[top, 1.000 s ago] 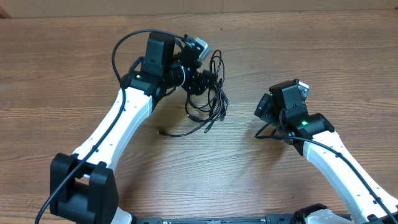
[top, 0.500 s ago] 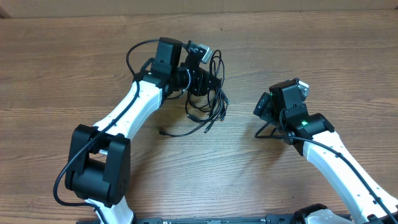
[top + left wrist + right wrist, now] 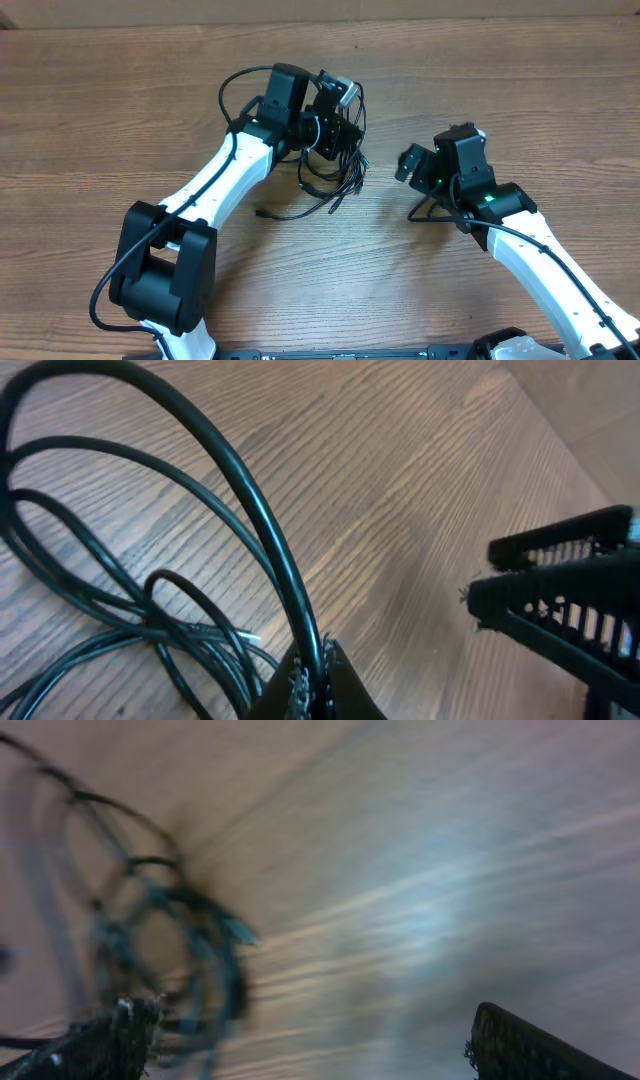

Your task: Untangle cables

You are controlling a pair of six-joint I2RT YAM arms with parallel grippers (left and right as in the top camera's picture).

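The left gripper [image 3: 312,678] is pinching its fingers closed on one strand of the thin black flexible cables [image 3: 335,172]. That strand is arching up and away from the fingertips, and the remaining loops are lying bunched on the brown wood-grain table [image 3: 120,120] directly beneath and just beside the gripper. The right gripper [image 3: 307,1020] is standing near the bunch's right side, apart from it, with its fingers spread wide and gripping nothing.

Wooden table [image 3: 90,110], brown grain running from 9 to 3 o'clock, evenly lit. Along the 12 o'clock edge a paler tan strip [image 3: 150,10] borders the tabletop; what it is cannot be told.
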